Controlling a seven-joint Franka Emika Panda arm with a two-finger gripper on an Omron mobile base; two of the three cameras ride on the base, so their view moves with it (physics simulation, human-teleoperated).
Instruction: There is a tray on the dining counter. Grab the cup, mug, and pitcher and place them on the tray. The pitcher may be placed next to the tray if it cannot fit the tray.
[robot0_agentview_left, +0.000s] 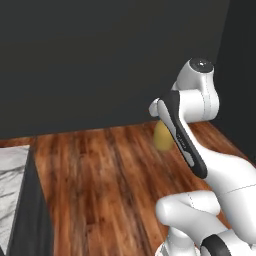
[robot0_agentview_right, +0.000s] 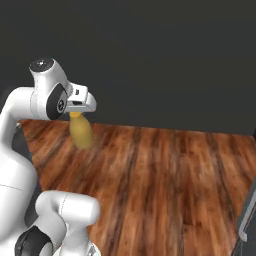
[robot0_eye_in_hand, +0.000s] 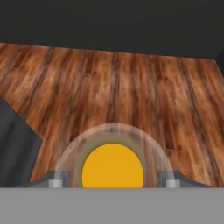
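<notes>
mustard pitcher (robot0_agentview_right: 81, 133) hangs clamped in the gripper (robot0_eye_in_hand: 113, 183) (above wood floor (robot0_agentview_right: 165, 175)).

The pitcher (robot0_agentview_right: 81, 132) hangs below the hand, well above the wooden floor (robot0_agentview_right: 165, 180), with the wall (robot0_agentview_right: 150, 60) behind it at twelve o'clock. In the hand view the pitcher (robot0_eye_in_hand: 113, 171) sits at six o'clock between the two fingertips (robot0_eye_in_hand: 56, 183), one at its nine o'clock and one at its three o'clock, the floor (robot0_eye_in_hand: 122, 92) spreading beyond it toward twelve. In the left base view a marble-topped counter (robot0_agentview_left: 10, 185) lies at eight o'clock, well apart from the pitcher (robot0_agentview_left: 162, 136), which shows just behind the arm's forearm.
</notes>
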